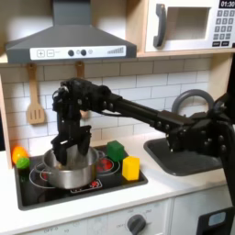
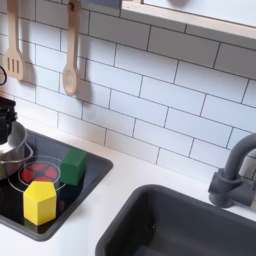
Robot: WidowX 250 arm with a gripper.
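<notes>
Item: my gripper (image 1: pixel 70 150), jaws spread wide, fingers pointing down into the pot (image 1: pixel 71 171); nothing held. The pot sits directly beneath the jaws on the stove (image 1: pixel 110 186), its rim just outside my fingertips.

Item: green block (image 1: pixel 116 151), beside the pot on the first exterior view's right, apart from the jaws.

Item: yellow block (image 1: pixel 131 167), just past the green one.

Item: sink (image 1: pixel 188 158), well apart.

Item: spatula (image 1: pixel 35 101), on the wall above.

Arm: I stretch in from the first exterior view's right, elbow bent.
Gripper (image 1: pixel 70 147): I point down, fingers spread, over the pot (image 1: pixel 71 171).
</notes>
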